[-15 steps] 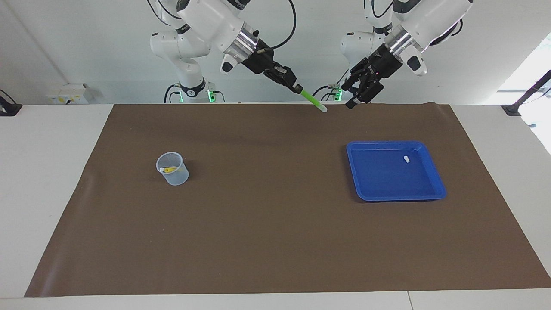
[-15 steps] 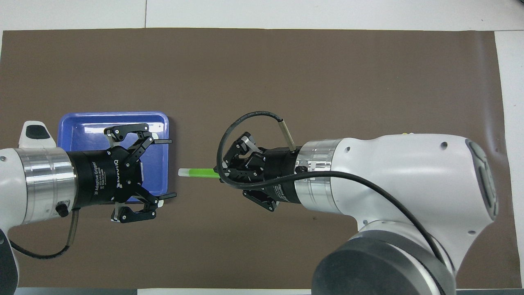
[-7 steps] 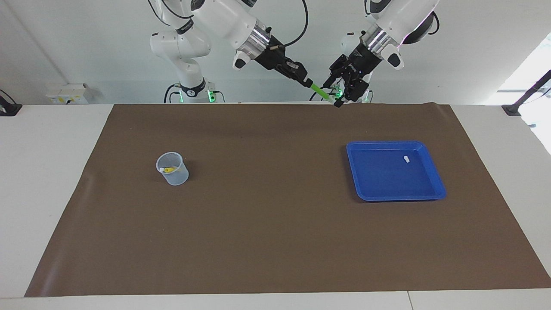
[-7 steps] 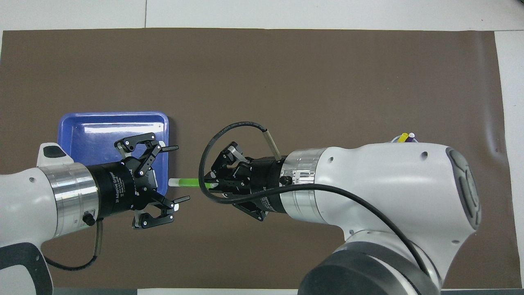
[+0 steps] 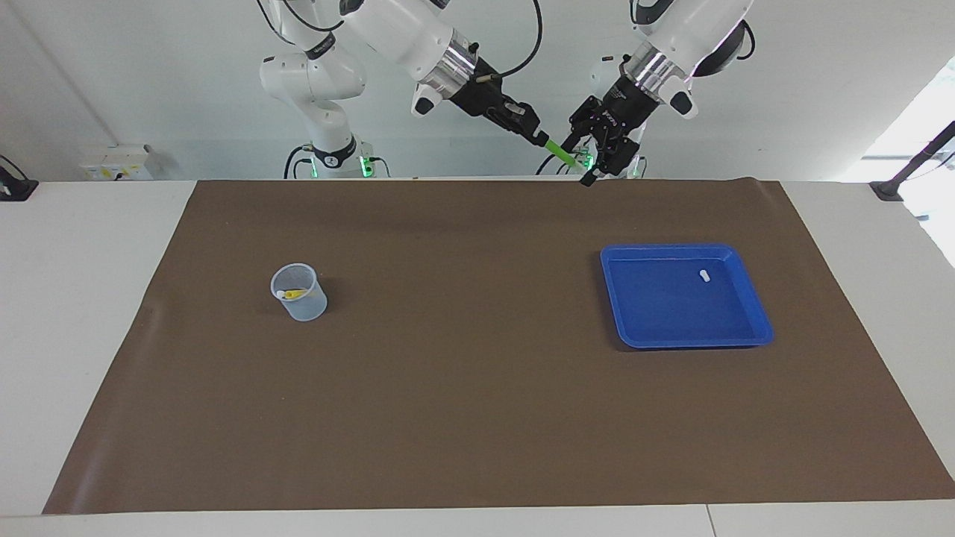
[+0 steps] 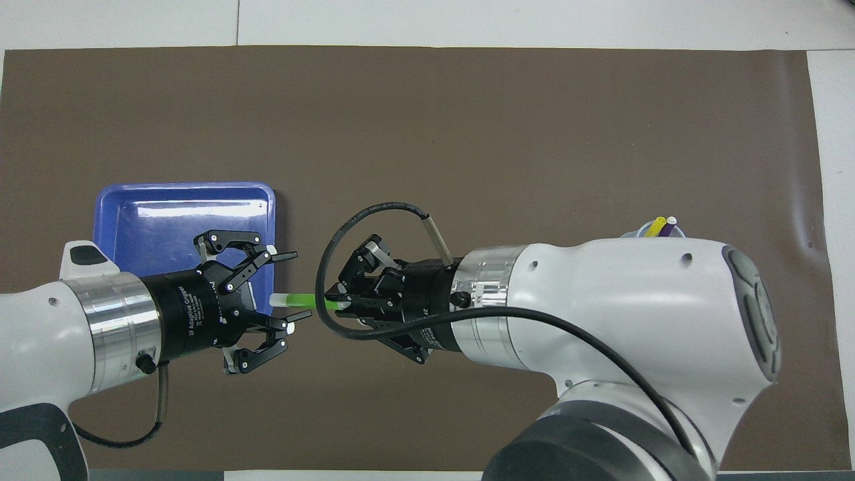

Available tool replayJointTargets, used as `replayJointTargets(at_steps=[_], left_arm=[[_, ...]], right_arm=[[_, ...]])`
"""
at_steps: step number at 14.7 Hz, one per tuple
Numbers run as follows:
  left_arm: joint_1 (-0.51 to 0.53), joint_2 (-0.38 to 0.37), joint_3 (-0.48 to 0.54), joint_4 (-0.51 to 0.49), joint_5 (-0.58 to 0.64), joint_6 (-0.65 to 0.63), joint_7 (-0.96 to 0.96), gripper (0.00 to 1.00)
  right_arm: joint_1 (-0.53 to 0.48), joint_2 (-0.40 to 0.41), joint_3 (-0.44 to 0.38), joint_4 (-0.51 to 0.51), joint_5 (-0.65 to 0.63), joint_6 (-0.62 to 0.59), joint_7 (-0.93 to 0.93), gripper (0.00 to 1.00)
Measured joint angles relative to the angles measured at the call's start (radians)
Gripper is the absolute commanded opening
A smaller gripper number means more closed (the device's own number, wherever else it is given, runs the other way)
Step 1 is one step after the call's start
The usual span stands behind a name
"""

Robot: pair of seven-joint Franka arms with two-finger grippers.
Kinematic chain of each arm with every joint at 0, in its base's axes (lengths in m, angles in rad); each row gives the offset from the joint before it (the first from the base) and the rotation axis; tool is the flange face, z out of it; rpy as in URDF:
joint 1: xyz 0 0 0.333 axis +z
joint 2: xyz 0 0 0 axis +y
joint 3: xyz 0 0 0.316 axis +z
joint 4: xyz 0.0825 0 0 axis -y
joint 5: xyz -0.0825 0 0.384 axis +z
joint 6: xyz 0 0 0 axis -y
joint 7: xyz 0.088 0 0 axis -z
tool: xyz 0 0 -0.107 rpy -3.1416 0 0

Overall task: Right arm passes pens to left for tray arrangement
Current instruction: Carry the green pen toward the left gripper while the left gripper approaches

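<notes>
High over the middle of the brown mat [image 5: 477, 418], the right end effector [image 5: 539, 139] is clamped on the green pen [image 5: 559, 153], whose pale end reaches between the part-open fingers [image 6: 298, 314] of the left end effector [image 6: 288, 288]; whether those fingers touch it cannot be told. The blue tray [image 5: 757, 317] lies on the bench toward the left arm's end, holding only a tiny white piece [image 5: 704, 275]. The yellow pen [image 6: 658, 223] and purple pen [image 6: 666, 227] stand in the translucent cup [image 5: 300, 292] toward the right arm's end
</notes>
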Motion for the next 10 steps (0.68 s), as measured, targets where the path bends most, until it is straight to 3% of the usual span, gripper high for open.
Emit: replayJointTargets(at_steps=[2,7,8,9,10], left_arm=[[0.0,-0.001,0.0,0.0,0.0,0.0,0.0,0.33],[0.003,-0.007,0.0,0.0,0.0,-0.007,-0.001,0.33],[0.004,-0.008,0.001,0.0,0.0,-0.008,-0.001,0.28],[0.004,-0.008,0.001,0.0,0.0,-0.008,-0.001,0.05],[0.004,-0.009,0.001,0.0,0.0,-0.01,0.0,0.0]], right_arm=[[0.0,0.0,0.002,0.001,0.0,0.004,0.0,0.0],[0.0,0.002,0.003,0.003,0.0,0.025,0.0,0.0],[0.0,0.002,0.003,0.004,0.0,0.025,0.0,0.0],[0.0,0.002,0.003,0.005,0.0,0.025,0.0,0.0],[0.0,0.003,0.003,0.005,0.0,0.028,0.0,0.0]])
